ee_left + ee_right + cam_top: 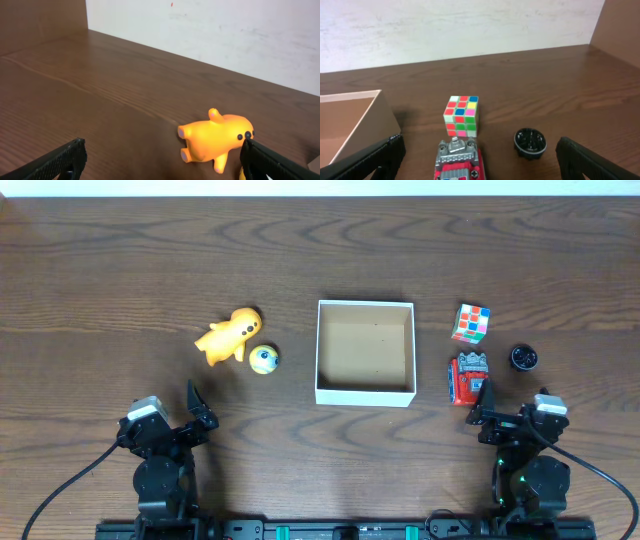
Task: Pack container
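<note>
The container point(365, 394), a square white-walled box with a brown inside, stands open at the table's middle and holds nothing; its corner shows in the right wrist view point(355, 117). An orange animal toy point(229, 335) and a small yellow eyeball ball point(264, 359) lie to its left. A colour cube point(470, 323), a red-and-grey toy truck point(467, 378) and a black round disc point(524, 358) lie to its right. My left gripper point(168, 420) is open and empty, short of the orange toy point(215, 141). My right gripper point(515, 416) is open and empty, just short of the truck point(459, 160).
A pale wall point(225, 35) runs along the table's far edge. In the right wrist view the cube point(462, 116) stands behind the truck and the disc point(530, 142) lies to its right.
</note>
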{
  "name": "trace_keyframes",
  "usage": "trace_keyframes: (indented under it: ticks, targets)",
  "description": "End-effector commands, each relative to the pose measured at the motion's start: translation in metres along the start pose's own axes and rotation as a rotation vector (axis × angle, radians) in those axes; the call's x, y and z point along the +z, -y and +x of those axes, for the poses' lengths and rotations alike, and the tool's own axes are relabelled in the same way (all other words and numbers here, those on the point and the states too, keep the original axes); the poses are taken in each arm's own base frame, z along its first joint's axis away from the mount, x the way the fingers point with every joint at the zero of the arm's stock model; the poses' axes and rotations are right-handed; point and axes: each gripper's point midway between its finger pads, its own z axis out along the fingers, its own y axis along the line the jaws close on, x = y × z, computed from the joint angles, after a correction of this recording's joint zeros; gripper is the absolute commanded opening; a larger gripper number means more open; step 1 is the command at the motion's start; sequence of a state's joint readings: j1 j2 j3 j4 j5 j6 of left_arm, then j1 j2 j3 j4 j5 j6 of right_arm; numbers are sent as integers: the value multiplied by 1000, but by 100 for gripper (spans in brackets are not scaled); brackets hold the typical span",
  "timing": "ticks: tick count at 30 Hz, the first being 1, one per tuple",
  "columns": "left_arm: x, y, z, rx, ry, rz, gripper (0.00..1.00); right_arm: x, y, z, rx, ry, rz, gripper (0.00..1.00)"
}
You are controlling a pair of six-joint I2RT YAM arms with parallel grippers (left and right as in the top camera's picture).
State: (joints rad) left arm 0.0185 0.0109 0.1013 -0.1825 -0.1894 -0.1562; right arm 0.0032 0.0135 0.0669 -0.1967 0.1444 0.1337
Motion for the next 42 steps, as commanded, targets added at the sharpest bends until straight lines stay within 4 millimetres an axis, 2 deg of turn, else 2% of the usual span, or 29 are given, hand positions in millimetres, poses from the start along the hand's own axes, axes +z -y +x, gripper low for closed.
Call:
trace_keyframes:
  ticks: [1, 4, 8, 12, 15, 17, 21, 24, 26, 28, 30, 31, 36, 38, 42]
  targets:
    - [-1, 1, -1, 9, 5, 7, 98, 0, 3, -7, 70, 0, 19, 99]
    - [-1, 1, -1, 9, 5, 7, 98, 0, 1, -21, 70, -21, 23, 99]
    - [-1, 1, -1, 9, 5, 7, 98, 9, -3, -52, 32, -74, 38, 99]
    - [0, 1, -1, 9, 5, 7, 98, 33, -11, -86, -20, -175, 50, 99]
    - [-1, 1, -1, 9, 5, 7, 98, 55, -15, -96, -40, -319, 68, 99]
    - [-1, 1, -1, 9, 5, 7, 98, 67, -16, -90, -64, -473, 89, 99]
    - [-1, 1, -1, 9, 5, 7, 98, 73, -14, -64, -119, -792, 129, 99]
    - [-1, 1, -1, 9, 5, 7, 98, 78, -13, -52, -138, -929, 144, 99]
    - [-1, 1, -1, 9, 5, 7, 98, 87, -15, -44, -138, -958, 142, 99]
    - [-1, 1, -1, 9, 5, 7, 98, 92, -25, -32, -111, -997, 89, 99]
    - [-1, 1, -1, 9, 5, 7, 98, 79, -36, -15, -74, -1097, 24, 99]
    - [-1, 1, -1, 9, 5, 7, 98, 75, -35, -10, -75, -1127, 27, 99]
    - [-1, 1, -1, 9, 5, 7, 98, 75, -33, 0, -80, -1167, 38, 99]
    - [-1, 1, -1, 9, 5, 7, 98, 78, -32, 0, -116, -1161, 23, 99]
    - [-1, 1, -1, 9, 5, 7, 98, 77, -31, 5, -333, -1170, -105, 99]
